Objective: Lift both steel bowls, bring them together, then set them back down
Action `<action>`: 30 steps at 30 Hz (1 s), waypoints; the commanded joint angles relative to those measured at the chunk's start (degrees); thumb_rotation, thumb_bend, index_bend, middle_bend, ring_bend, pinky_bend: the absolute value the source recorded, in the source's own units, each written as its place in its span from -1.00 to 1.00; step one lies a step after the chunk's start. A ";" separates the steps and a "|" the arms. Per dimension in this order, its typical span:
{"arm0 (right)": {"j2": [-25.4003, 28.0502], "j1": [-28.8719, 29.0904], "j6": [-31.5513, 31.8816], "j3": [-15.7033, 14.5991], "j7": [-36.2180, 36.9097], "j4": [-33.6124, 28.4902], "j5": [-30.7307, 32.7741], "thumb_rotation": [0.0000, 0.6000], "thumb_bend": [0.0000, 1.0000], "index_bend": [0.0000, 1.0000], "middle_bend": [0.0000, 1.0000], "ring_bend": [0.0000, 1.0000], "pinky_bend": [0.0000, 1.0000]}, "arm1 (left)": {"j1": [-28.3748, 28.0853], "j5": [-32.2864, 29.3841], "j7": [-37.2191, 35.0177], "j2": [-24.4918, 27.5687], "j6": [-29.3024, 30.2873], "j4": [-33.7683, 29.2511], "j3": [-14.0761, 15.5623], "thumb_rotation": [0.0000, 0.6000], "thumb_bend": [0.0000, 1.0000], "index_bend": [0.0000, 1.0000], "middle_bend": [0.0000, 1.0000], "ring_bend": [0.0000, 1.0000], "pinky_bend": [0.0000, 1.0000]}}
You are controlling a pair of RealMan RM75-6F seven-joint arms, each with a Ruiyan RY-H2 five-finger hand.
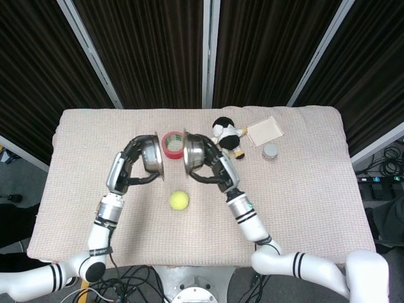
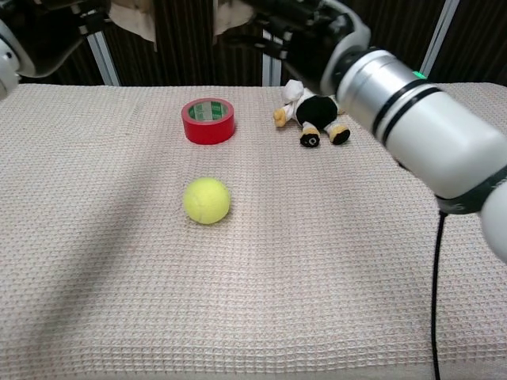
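Note:
Two steel bowls are held up above the table, tipped on edge with their rims facing each other. My left hand (image 1: pixel 136 165) grips the left bowl (image 1: pixel 152 155). My right hand (image 1: pixel 211 165) grips the right bowl (image 1: pixel 192 151). A narrow gap stays between the two rims, and the red tape roll shows through it. In the chest view my right forearm, the dark fingers of the right hand (image 2: pixel 297 32) and part of my left arm show at the top edge; the bowls there are cut off above the frame.
A red tape roll (image 2: pixel 208 119) sits on the cloth behind the bowls. A yellow tennis ball (image 2: pixel 207 199) lies in front of it. A plush toy (image 2: pixel 313 112), a white card (image 1: pixel 265 131) and a small jar with a grey lid (image 1: pixel 270 151) lie to the right.

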 commanded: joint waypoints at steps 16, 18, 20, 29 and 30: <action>20.43 -21.84 15.61 -19.34 -65.38 -15.48 6.48 1.00 -0.69 -0.05 -0.17 -0.36 -0.17 | -1.09 5.17 45.18 22.10 -15.10 8.32 12.71 1.00 -0.81 -0.08 0.00 -0.08 0.28; 20.54 -22.31 15.71 -20.71 -72.51 -16.41 8.41 1.00 -0.69 -0.05 -0.20 -0.40 -0.21 | -1.31 4.12 49.59 20.22 -15.12 9.56 12.99 1.00 -0.81 -0.08 0.00 -0.08 0.27; 20.20 -22.63 15.90 -21.54 -78.71 -17.57 10.47 1.00 -0.69 -0.05 -0.23 -0.41 -0.22 | -1.70 3.69 52.74 17.54 -15.13 12.10 13.43 1.00 -0.81 -0.07 0.00 -0.08 0.26; 17.64 -22.18 12.55 -21.76 -85.19 -17.98 14.24 1.00 -0.69 -0.08 -0.24 -0.42 -0.24 | -5.62 0.89 54.36 10.60 -23.45 21.28 14.79 1.00 -0.81 -0.09 -0.01 -0.08 0.26; 17.38 -22.08 12.36 -21.64 -85.33 -17.79 14.21 1.00 -0.69 -0.09 -0.24 -0.42 -0.24 | -5.86 0.73 54.14 10.25 -24.06 21.75 14.92 1.00 -0.81 -0.11 -0.01 -0.08 0.25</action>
